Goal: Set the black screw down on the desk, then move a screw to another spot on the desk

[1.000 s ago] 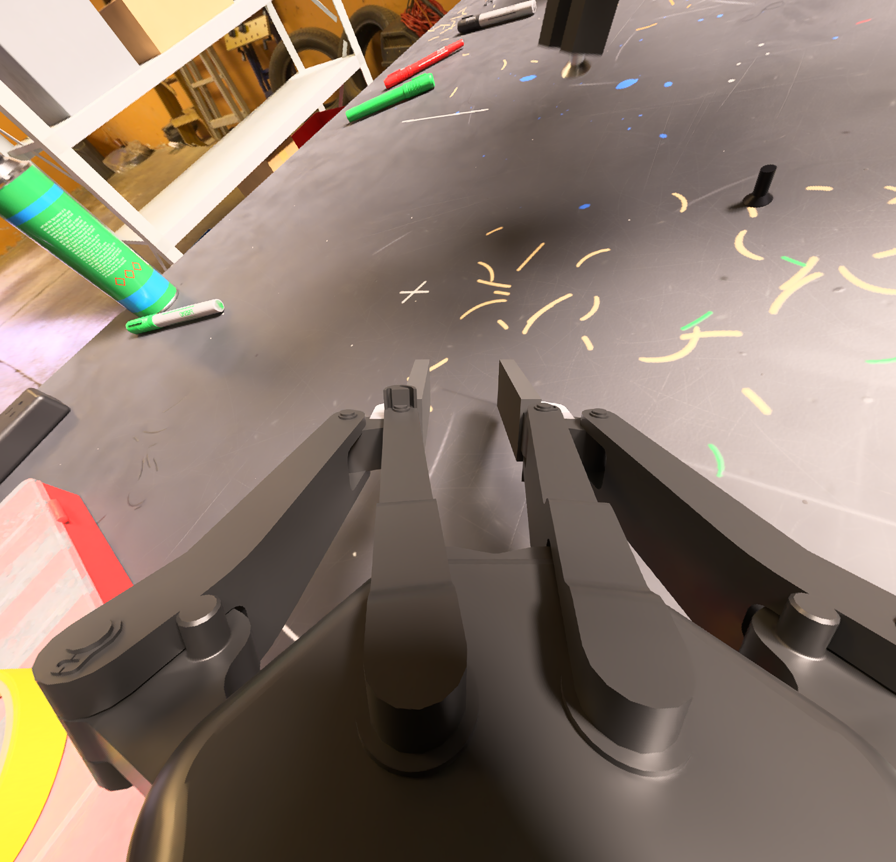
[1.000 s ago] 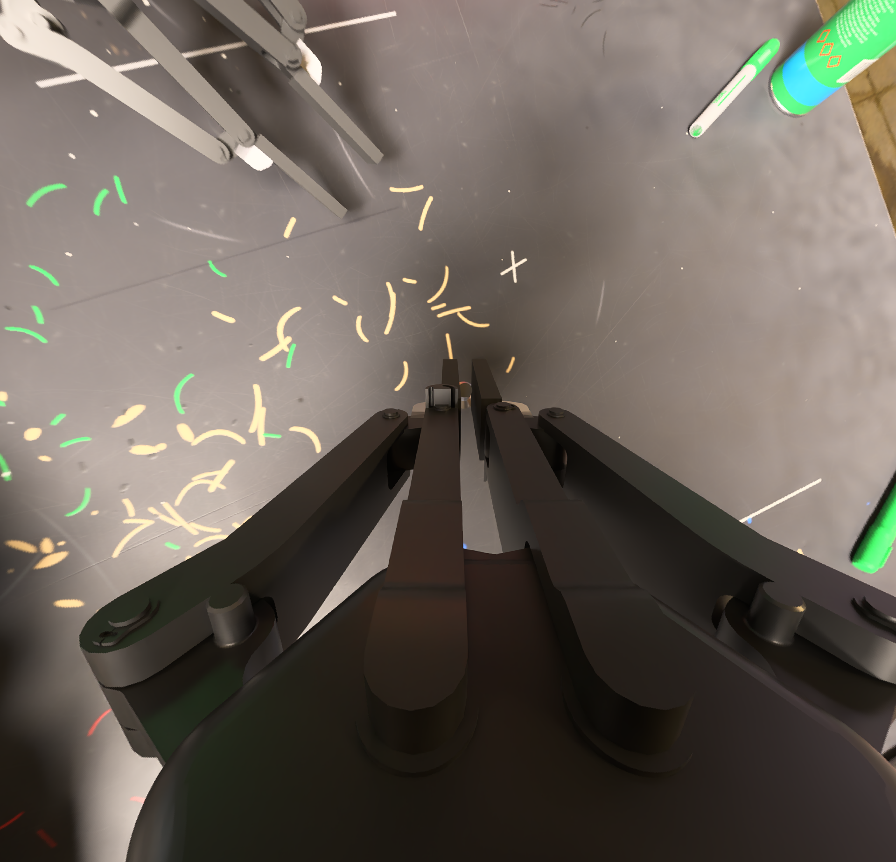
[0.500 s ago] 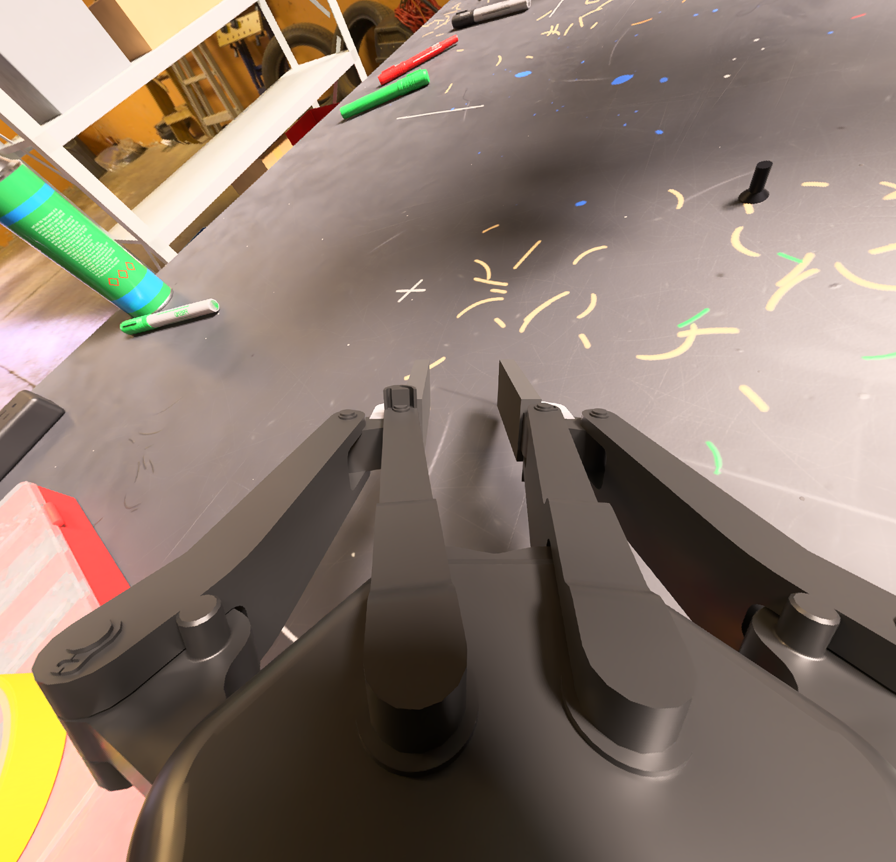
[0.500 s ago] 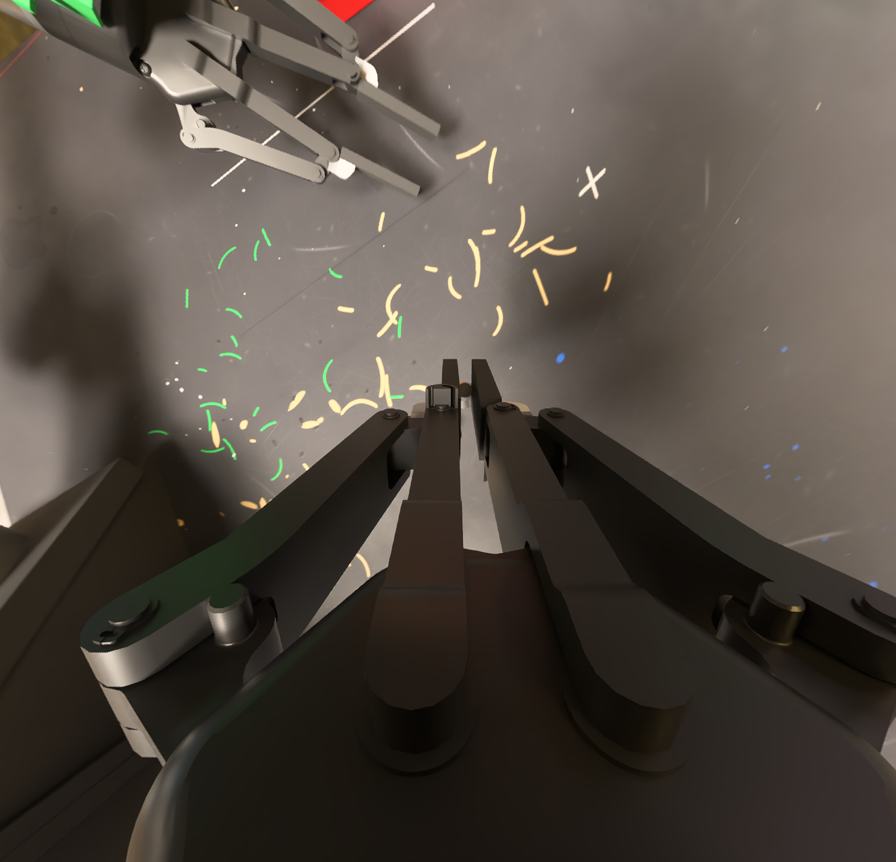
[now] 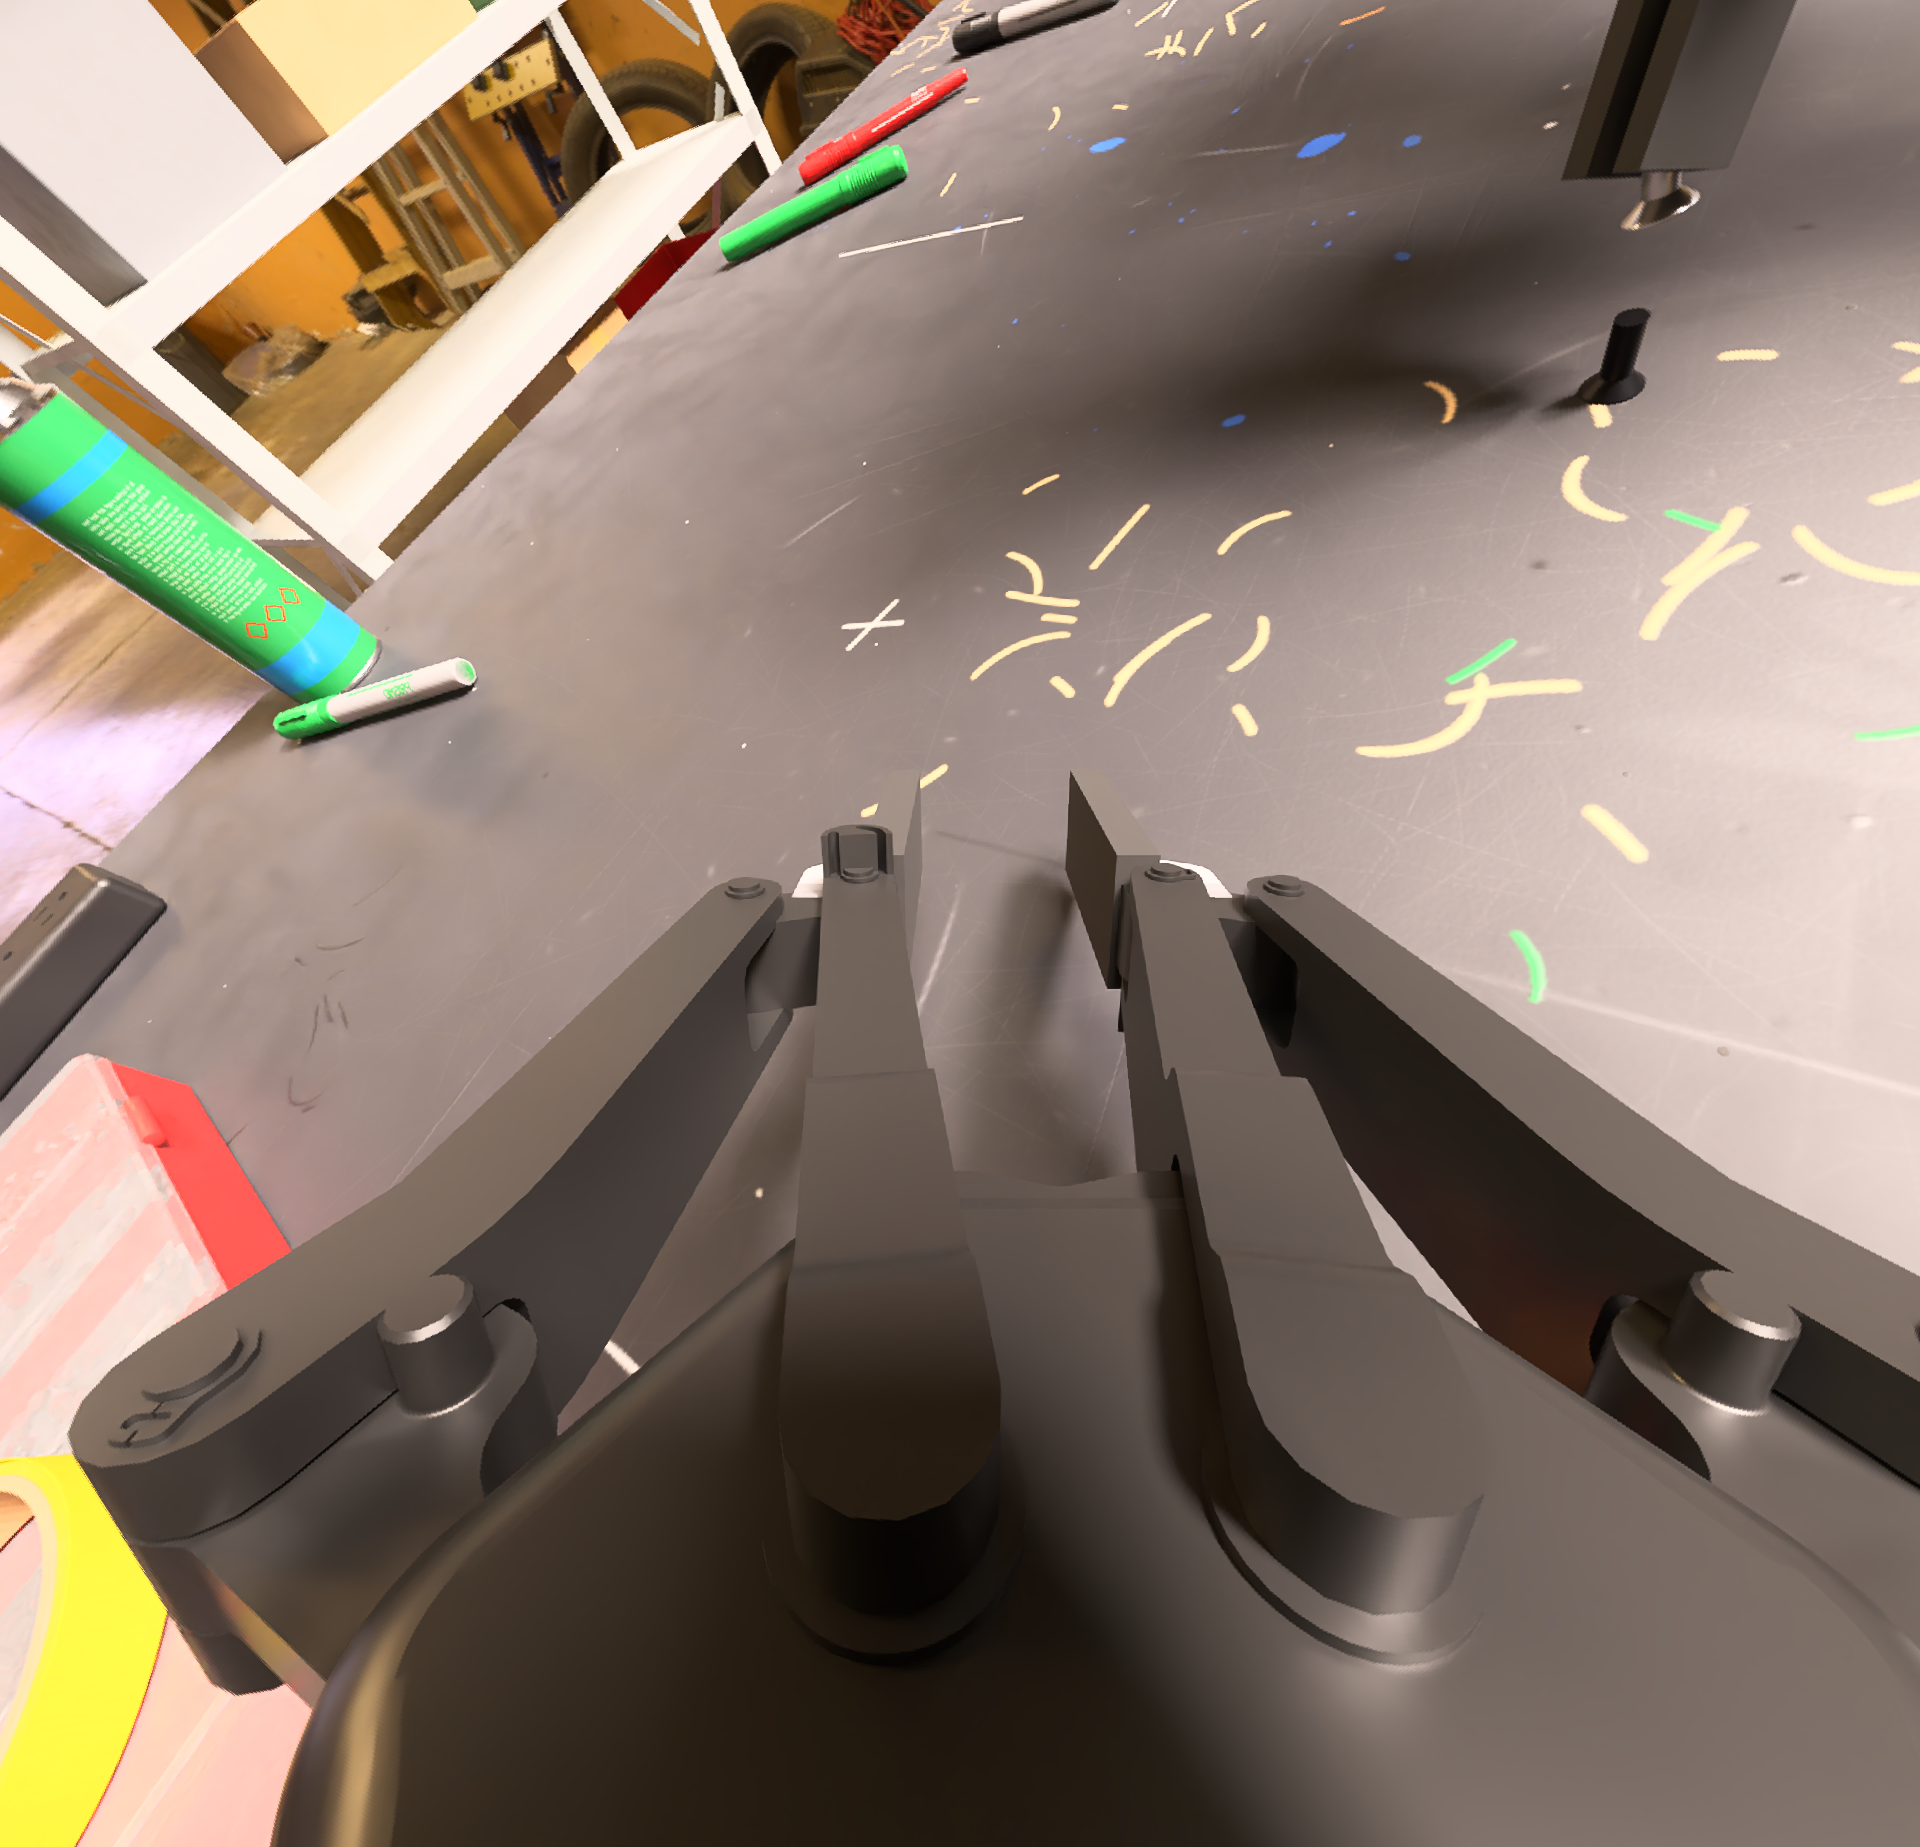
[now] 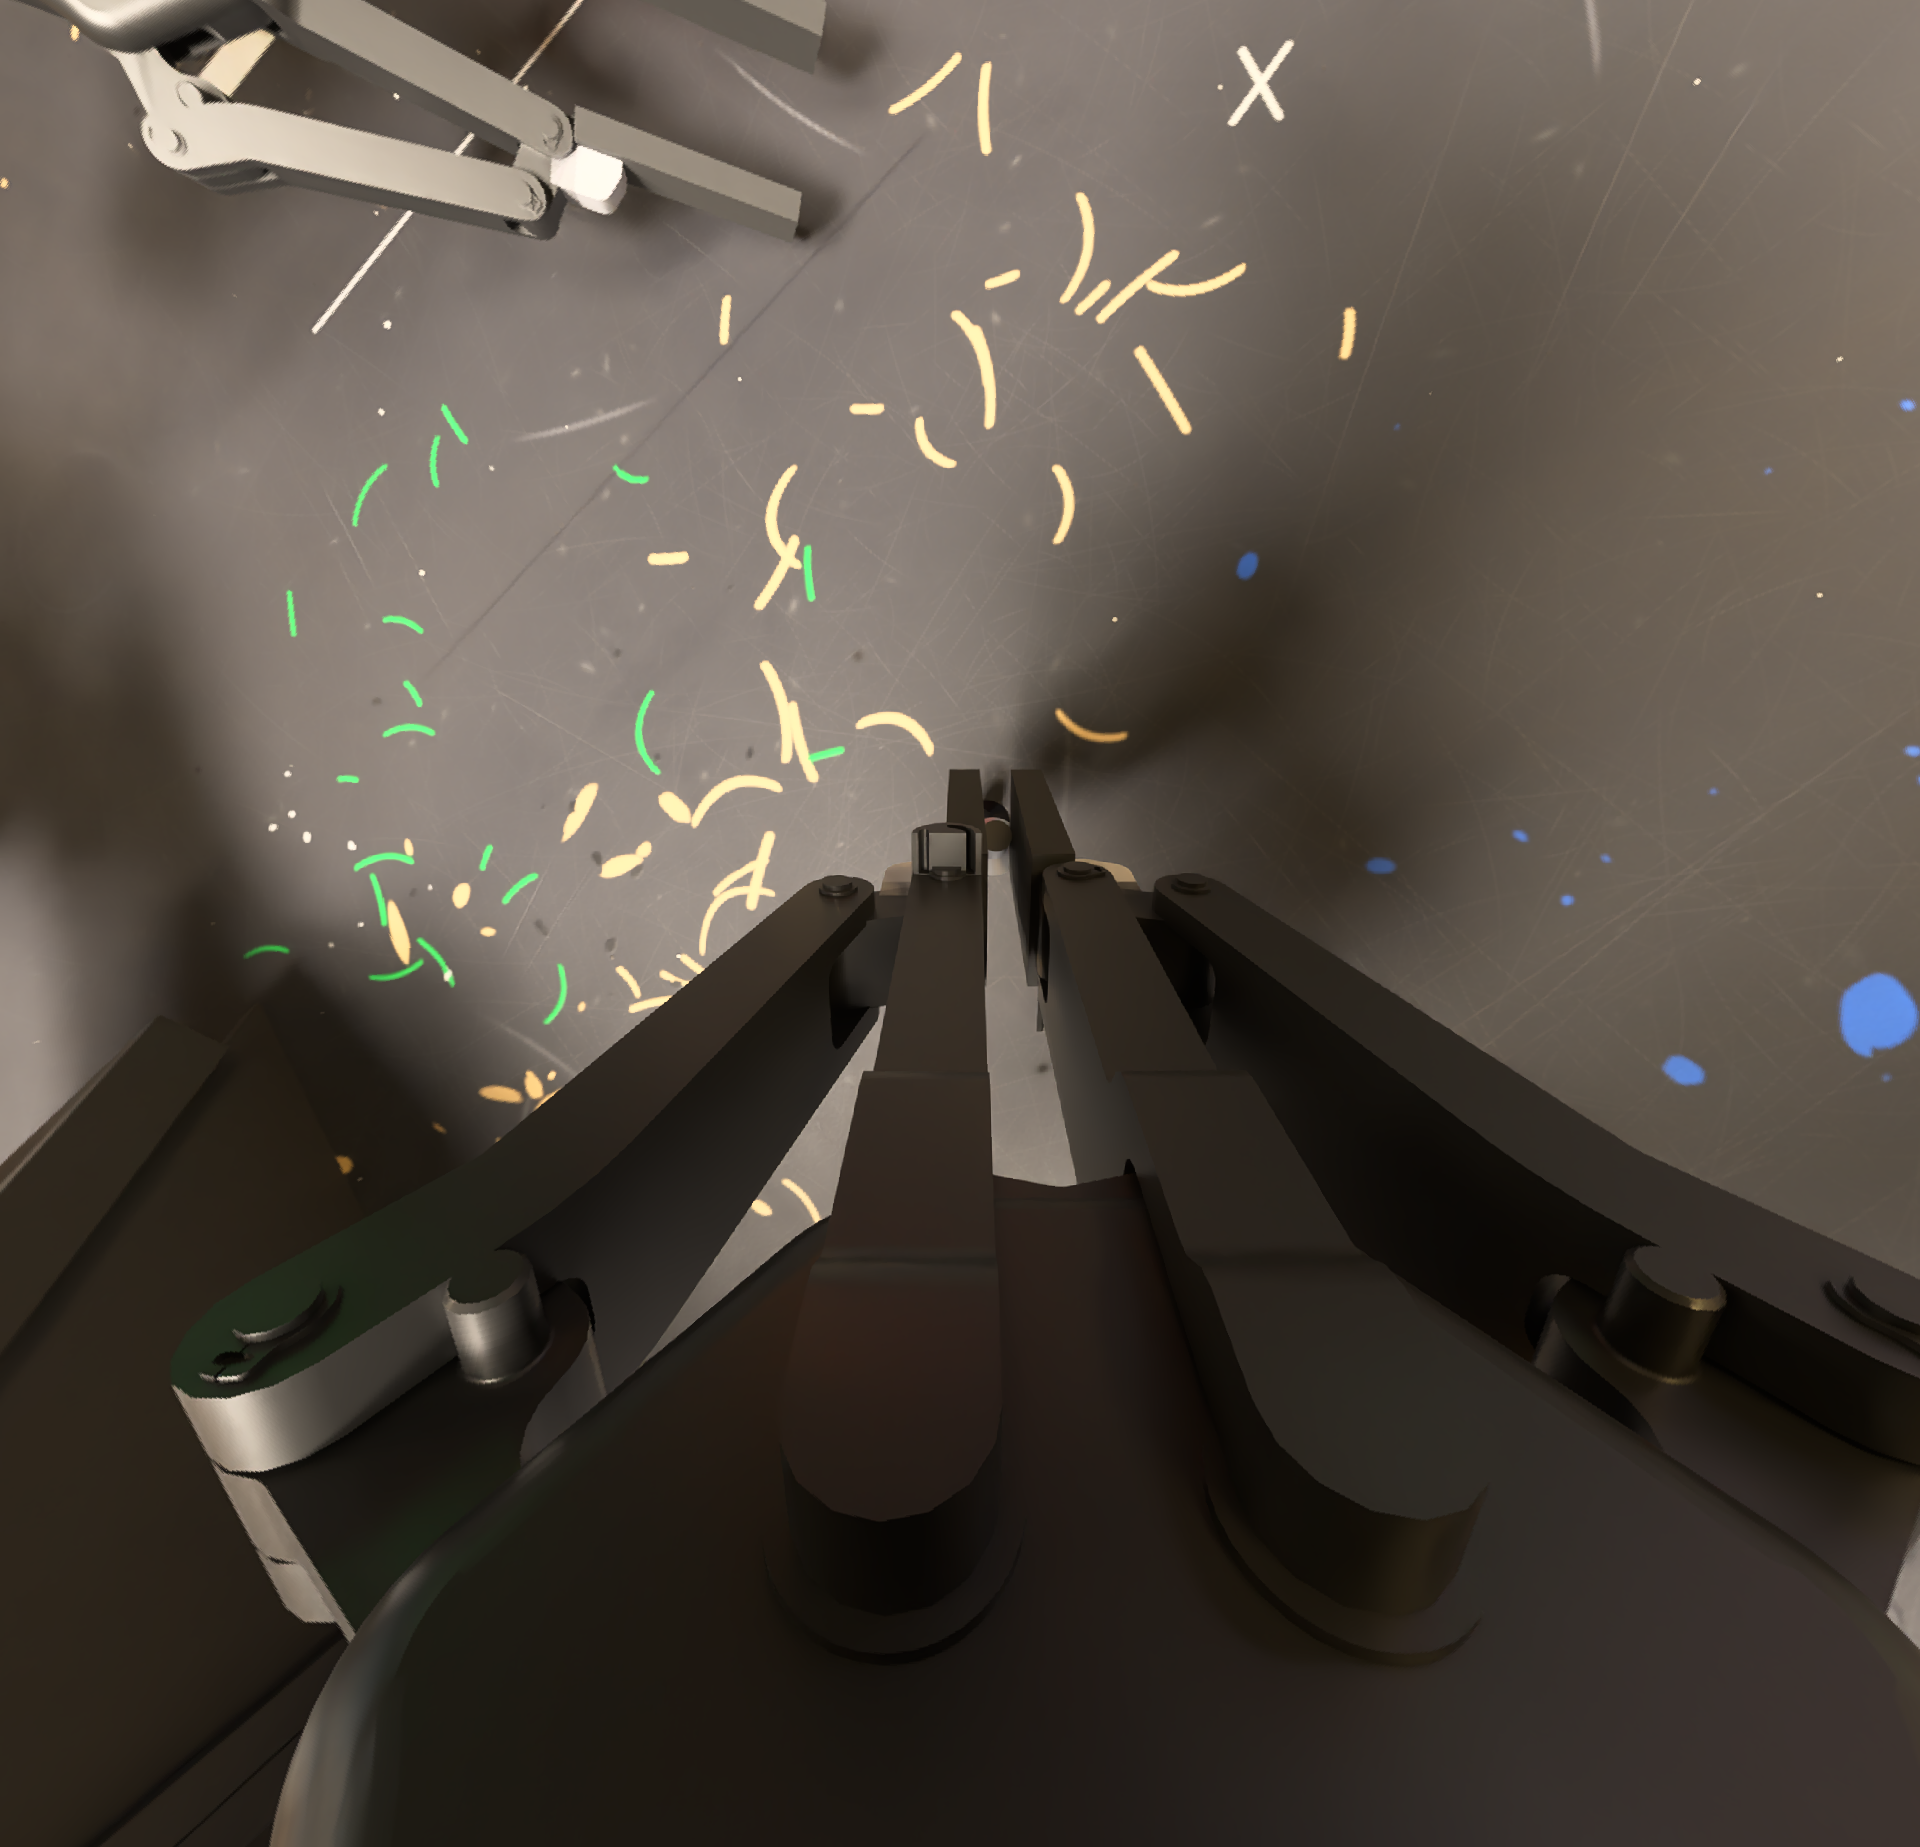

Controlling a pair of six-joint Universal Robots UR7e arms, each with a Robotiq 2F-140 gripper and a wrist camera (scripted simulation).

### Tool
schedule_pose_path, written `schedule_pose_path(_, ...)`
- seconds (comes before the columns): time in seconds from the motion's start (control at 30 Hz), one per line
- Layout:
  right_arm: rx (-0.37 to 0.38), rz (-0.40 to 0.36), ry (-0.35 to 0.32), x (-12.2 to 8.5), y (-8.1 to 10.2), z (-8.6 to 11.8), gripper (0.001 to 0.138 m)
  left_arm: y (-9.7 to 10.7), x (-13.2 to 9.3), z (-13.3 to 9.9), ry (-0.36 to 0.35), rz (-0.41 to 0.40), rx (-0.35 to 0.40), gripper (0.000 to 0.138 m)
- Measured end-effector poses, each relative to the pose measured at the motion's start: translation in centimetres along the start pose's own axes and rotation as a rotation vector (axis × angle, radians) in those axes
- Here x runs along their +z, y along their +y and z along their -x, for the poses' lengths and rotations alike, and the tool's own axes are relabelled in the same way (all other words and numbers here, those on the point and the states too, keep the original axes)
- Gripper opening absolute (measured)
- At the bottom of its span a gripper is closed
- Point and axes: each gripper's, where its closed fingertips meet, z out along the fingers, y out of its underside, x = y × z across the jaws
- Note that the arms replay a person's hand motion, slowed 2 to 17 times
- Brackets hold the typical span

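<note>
A black screw (image 5: 1616,358) stands head-down on the grey desk (image 5: 727,447), far right in the left wrist view. My left gripper (image 5: 994,800) is open and empty, low over the desk, well short of it. It also shows at the top left of the right wrist view (image 6: 810,124). My right gripper (image 6: 995,784) is shut on a small silver screw (image 6: 995,815). In the left wrist view the right gripper (image 5: 1652,161) hangs above and just behind the black screw, the silver screw's head (image 5: 1654,208) poking out below. The black screw shows only partly in the right wrist view.
A green spray can (image 5: 177,550) and a green-white marker (image 5: 374,698) lie at the desk's left edge. Green (image 5: 816,202), red (image 5: 883,124) and grey (image 5: 1039,5) markers lie farther back. A white shelf (image 5: 312,135) stands beyond. A red box (image 5: 208,1174) and yellow tape (image 5: 62,1631) sit near left.
My right gripper, still holding the silver screw, has swung from the far middle of the desk to the right and come down close to the black screw. My left gripper has stayed put.
</note>
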Motion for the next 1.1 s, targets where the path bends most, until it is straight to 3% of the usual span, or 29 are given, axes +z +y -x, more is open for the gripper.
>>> schedule_pose_path(0.27,0.014,0.027,0.049,1.0,1.5,-0.5,0.008,0.0,0.0,-0.1,-0.003,0.003,0.011,0.038)
schedule_pose_path(0.63,-0.035,-0.027,0.105,1.3,0.3,-0.6,0.008,0.0,0.0,0.0,0.002,-0.001,-0.005,0.038)
schedule_pose_path(1.1,-0.026,-0.015,0.167,1.9,0.2,-1.7,0.008,0.0,-0.1,0.2,0.017,-0.003,-0.042,0.038)
